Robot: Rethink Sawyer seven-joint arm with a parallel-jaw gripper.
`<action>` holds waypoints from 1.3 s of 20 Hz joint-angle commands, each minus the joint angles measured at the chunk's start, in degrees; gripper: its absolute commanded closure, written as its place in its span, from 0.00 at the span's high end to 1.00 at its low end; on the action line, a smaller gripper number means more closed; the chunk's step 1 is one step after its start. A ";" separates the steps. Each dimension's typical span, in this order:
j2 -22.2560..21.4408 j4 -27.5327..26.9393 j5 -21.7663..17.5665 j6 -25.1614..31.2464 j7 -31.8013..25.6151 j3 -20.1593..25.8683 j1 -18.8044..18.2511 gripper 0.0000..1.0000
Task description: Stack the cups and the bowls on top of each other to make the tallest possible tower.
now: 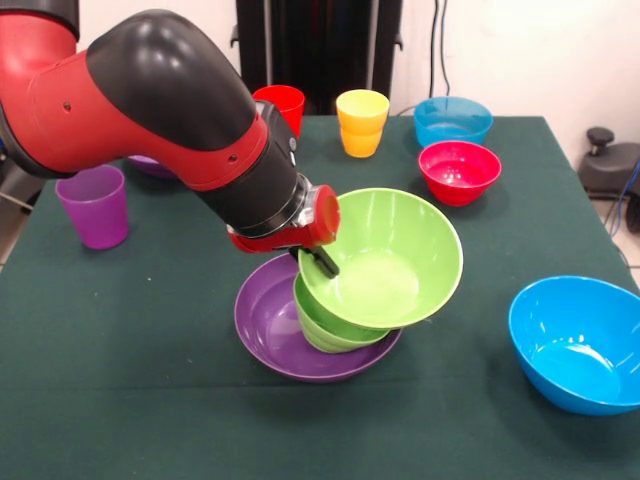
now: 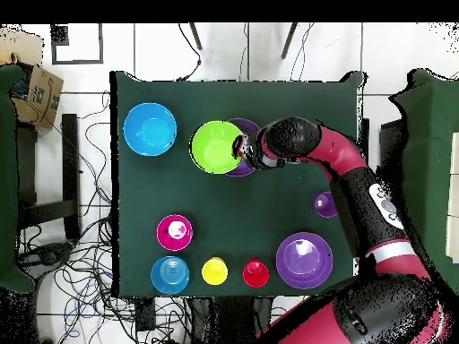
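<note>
My gripper (image 1: 318, 258) is shut on the near rim of the large lime green bowl (image 1: 390, 250), one finger inside it. The bowl is tilted and sits on a small green bowl (image 1: 325, 328), which rests in a large purple bowl (image 1: 268, 318). From overhead the gripper (image 2: 243, 149) is at the lime bowl's (image 2: 215, 146) right rim, and the purple bowl (image 2: 244, 169) peeks out beneath. A large blue bowl (image 1: 575, 345) stands alone at the right. The red cup (image 1: 284, 104), yellow cup (image 1: 362, 122) and purple cup (image 1: 93, 206) stand apart.
A small red bowl (image 1: 460, 171) and a small light blue bowl (image 1: 452, 120) stand at the far right. A second large purple bowl (image 2: 304, 260) is near the robot's base, mostly hidden behind the arm in the front view. Cables lie on the floor around the table (image 2: 269, 215).
</note>
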 commanded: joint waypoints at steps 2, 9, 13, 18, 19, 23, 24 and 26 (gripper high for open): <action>1.34 -2.45 -5.13 1.08 -17.80 0.63 0.46 0.00; 0.78 -1.68 -5.28 0.85 -17.39 0.51 0.32 0.00; 0.56 -1.00 -5.19 0.49 -17.04 0.55 0.13 0.00; -0.20 -0.59 -4.74 1.10 -16.47 0.75 0.33 0.00; -0.45 -0.49 -4.64 1.31 -16.36 0.78 0.36 0.00; -0.70 -0.52 -4.48 1.78 -16.35 0.84 0.31 0.00; -0.74 -0.69 -4.38 2.00 -16.40 0.90 0.37 0.00; -0.94 -0.81 -4.25 2.39 -16.33 0.93 0.44 0.00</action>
